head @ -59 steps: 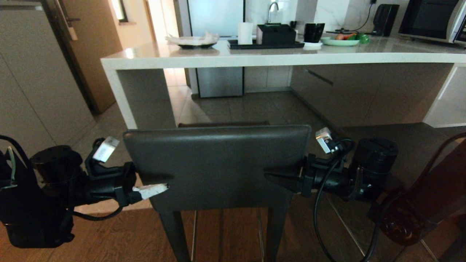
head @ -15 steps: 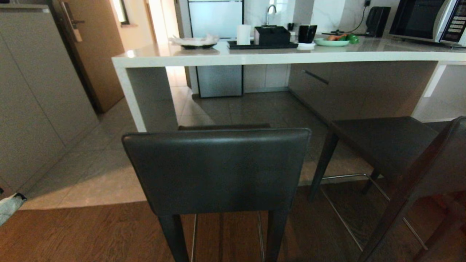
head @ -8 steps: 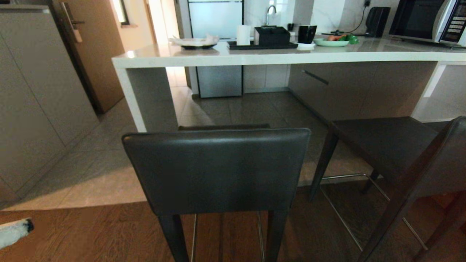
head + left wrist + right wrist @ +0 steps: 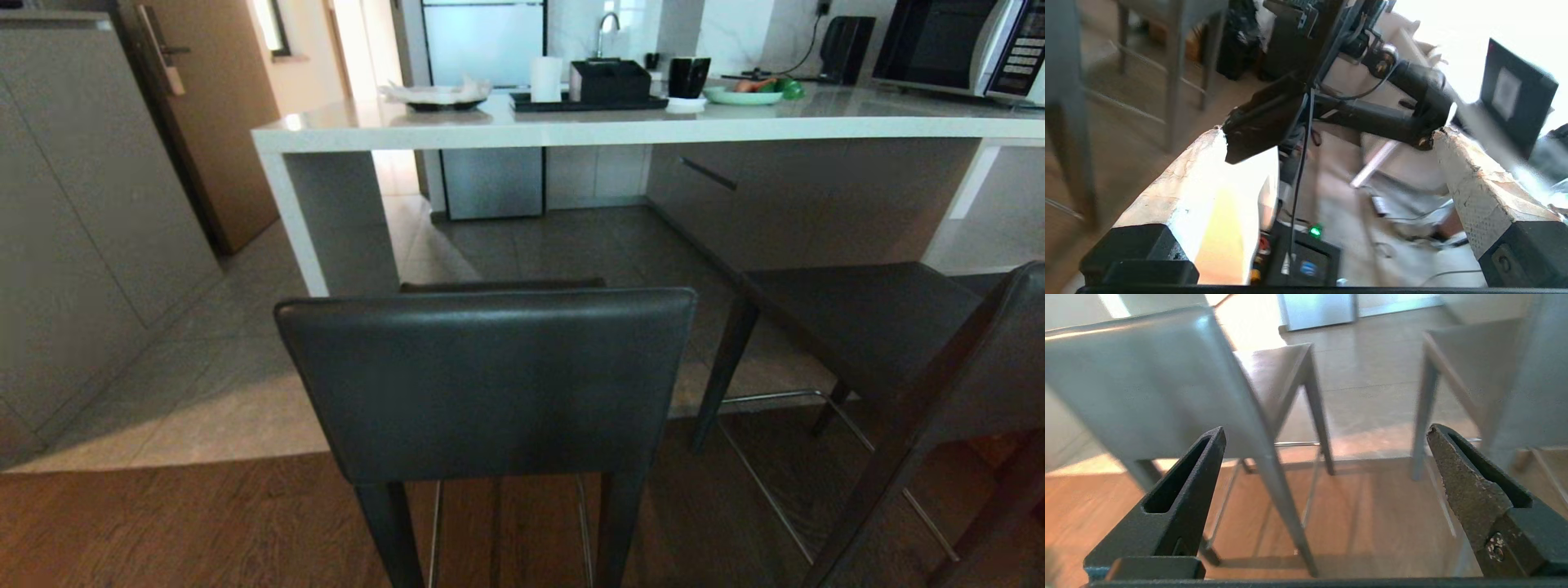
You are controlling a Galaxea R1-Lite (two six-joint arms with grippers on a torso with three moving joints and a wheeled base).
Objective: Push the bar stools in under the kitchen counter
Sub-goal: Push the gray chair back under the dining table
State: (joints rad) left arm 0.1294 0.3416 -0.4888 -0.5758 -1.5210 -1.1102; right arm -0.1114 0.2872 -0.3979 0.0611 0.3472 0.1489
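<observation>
Leather backrest of the near stool (image 4: 1147,379) sits ahead of my released right end effector (image 4: 1327,457); I'd press squarely toward the worktop (image 4: 620,129), left end effector (image 4: 1331,134) also released.

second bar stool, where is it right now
In the head view the second bar stool stands at the right, angled beside the middle bar stool, in front of the kitchen counter, not yet under it.

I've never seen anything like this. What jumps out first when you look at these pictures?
A dark bar stool fills the middle foreground of the head view, its backrest facing the camera. A second stool stands at an angle to its right, short of the pale kitchen counter beyond. In the right wrist view, the right gripper has its fingers spread wide, empty, facing the stools.
</observation>
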